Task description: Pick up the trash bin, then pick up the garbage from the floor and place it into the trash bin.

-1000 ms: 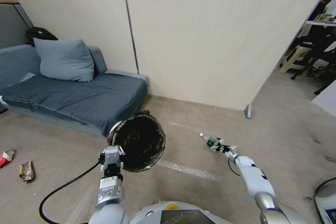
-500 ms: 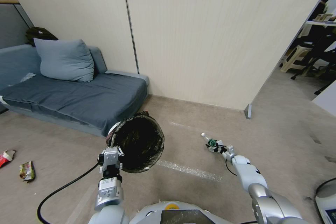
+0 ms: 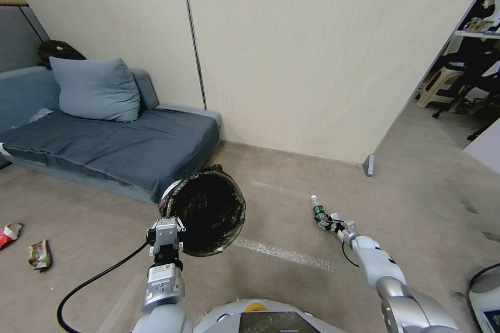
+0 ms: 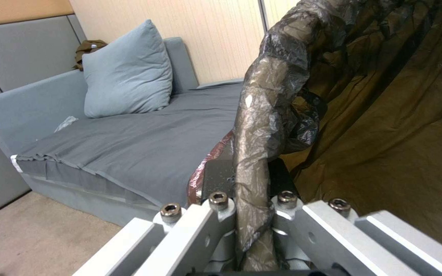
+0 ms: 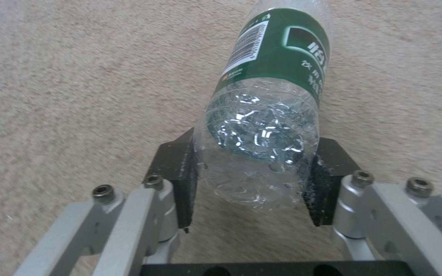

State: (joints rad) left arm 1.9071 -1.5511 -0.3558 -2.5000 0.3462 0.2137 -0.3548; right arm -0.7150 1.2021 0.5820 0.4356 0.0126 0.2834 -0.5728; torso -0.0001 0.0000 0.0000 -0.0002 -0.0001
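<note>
Left gripper (image 3: pixel 165 230) clamped on the near rim of the small round white plastic trash bin with black bag liner (image 3: pixel 208 209), holding it off the carpet, mouth tipped toward the robot, just in front of the grey-blue sofa (image 3: pixel 120 145). In the left wrist view the jaws pinch the liner-covered rim (image 4: pixel 254 161).

Right gripper (image 3: pixel 327 222) is low over the floor, right of the bin, jaws closed narrow on the base of a clear plastic bottle with green label (image 5: pixel 267 111); the black pads (image 5: pixel 185 180) press both sides. Bottle neck points away from the robot.

Two snack wrappers (image 3: pixel 39 254) lie on the floor far left of the bin.
</note>
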